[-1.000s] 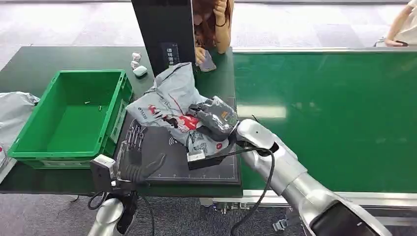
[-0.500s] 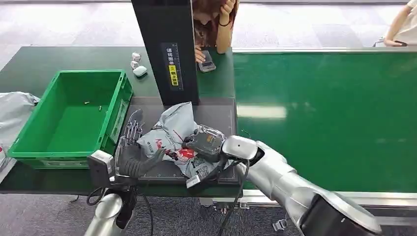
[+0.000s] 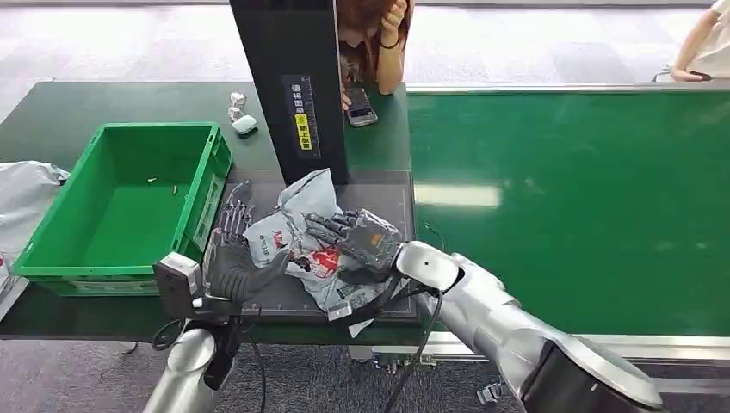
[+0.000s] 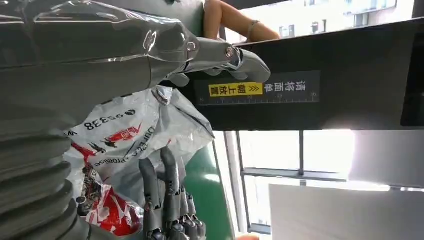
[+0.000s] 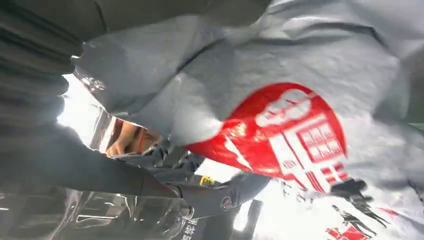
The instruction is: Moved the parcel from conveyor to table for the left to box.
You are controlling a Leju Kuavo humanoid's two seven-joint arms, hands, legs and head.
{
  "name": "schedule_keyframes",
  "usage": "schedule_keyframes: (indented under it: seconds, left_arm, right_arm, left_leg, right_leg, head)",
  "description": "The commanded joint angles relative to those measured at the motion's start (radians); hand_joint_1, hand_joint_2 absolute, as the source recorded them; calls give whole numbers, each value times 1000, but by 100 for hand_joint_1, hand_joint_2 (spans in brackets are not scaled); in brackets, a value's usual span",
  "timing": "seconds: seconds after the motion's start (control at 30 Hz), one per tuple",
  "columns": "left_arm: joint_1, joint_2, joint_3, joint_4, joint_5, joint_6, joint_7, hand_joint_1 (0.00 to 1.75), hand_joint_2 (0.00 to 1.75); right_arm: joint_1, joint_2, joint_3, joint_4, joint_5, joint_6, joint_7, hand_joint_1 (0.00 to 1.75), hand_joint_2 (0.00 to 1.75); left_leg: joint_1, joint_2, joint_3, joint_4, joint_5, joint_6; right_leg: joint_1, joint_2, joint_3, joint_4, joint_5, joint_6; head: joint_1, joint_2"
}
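Grey parcel (image 3: 297, 232) lying on the desk (image 3: 86, 99) between the two, right robot hand (image 3: 357, 241) resting on it with fingers spread, left robot hand (image 3: 237, 262) open just beside it; the slack, slippery bag might slide from a shallow left-hand grip short of the green crate (image 3: 202, 185).

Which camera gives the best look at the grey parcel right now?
The head view: it shows the whole parcel lying crumpled on the black mat between both hands. The left wrist view shows one printed side beside the dark fingers. The right wrist view is too close, showing grey plastic and a red logo.
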Motion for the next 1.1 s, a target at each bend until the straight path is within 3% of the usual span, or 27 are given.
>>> schedule_keyframes:
  seconds: [0.03,0.2,0.33,0.5,0.73,1.1]
  left_arm:
    - [-41,16,-35,72,2,0,11,0,175]
    - [-41,16,-35,72,2,0,11,0,175]
    - [-61,8,-39,91,4,-4,12,0,175]
    - [-81,1,-47,116,6,-2,10,0,175]
    - [-78,-13,-32,84,18,70,-50,0,175]
    - [-78,-13,-32,84,18,70,-50,0,175]
  right_arm:
    - [-21,9,28,63,4,0,-1,0,0]
    - [-21,9,28,63,4,0,-1,0,0]
    - [-21,-2,-16,31,13,-102,27,0,0]
    - [21,-45,-174,-108,116,-102,11,0,0]
    - [135,-18,-509,-315,220,-102,-127,0,0]
    - [135,-18,-509,-315,220,-102,-127,0,0]
  left_leg:
    - [0,-1,4,-1,-1,-1]
    - [0,-1,2,-1,0,-1]
    - [1,-1,4,-1,-1,-1]
    - [0,-2,1,-1,0,-1]
    - [1,-1,3,-1,-1,-1]
    - [0,-1,2,0,0,-1]
  right_leg:
    - [1,-2,5,-1,-1,-1]
    - [1,-2,2,-1,-1,-1]
    - [1,-2,4,-1,-1,-1]
    - [1,-3,2,-1,-1,-1]
    - [1,-3,4,-1,-1,-1]
    - [1,-2,2,-1,-1,-1]
  head:
    - [0,0]
    - [0,0]
    - [0,0]
    - [0,0]
    - [0,0]
    - [0,0]
